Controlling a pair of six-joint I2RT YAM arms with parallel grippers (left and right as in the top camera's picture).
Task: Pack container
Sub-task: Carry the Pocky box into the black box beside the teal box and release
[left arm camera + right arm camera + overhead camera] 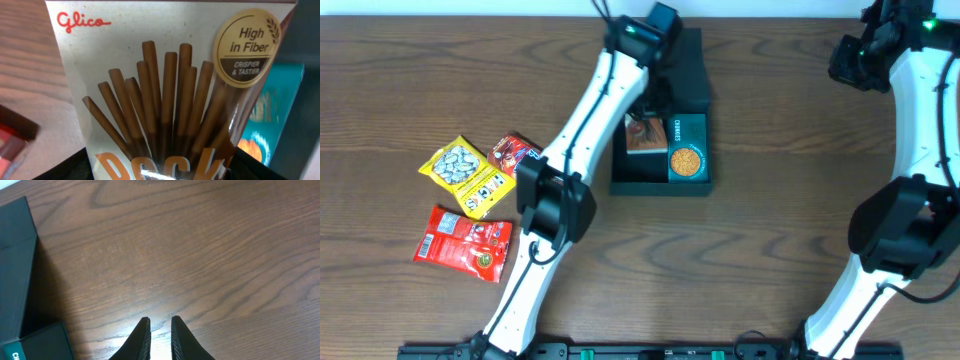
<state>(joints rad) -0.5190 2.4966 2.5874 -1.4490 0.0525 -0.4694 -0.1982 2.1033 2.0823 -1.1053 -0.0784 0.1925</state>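
The black container (660, 187) stands open at the table's centre back, its flap lid (685, 70) folded away behind it. Inside lies a teal cookie box (687, 150) on the right, and a Pocky stick packet (644, 135) is still above the left side. My left gripper (160, 172) is over the container and opening around the Pocky packet (165, 100), which fills the left wrist view, with the cookie box (272, 115) beside it. My right gripper (160, 340) hovers over bare table at the far right (850, 60), fingers nearly together with nothing between them.
Three snack packets lie at the left: a yellow one (467, 175), a dark red one (515, 155) and a red one (463, 243). The container's lid (15, 265) shows at the left edge of the right wrist view.
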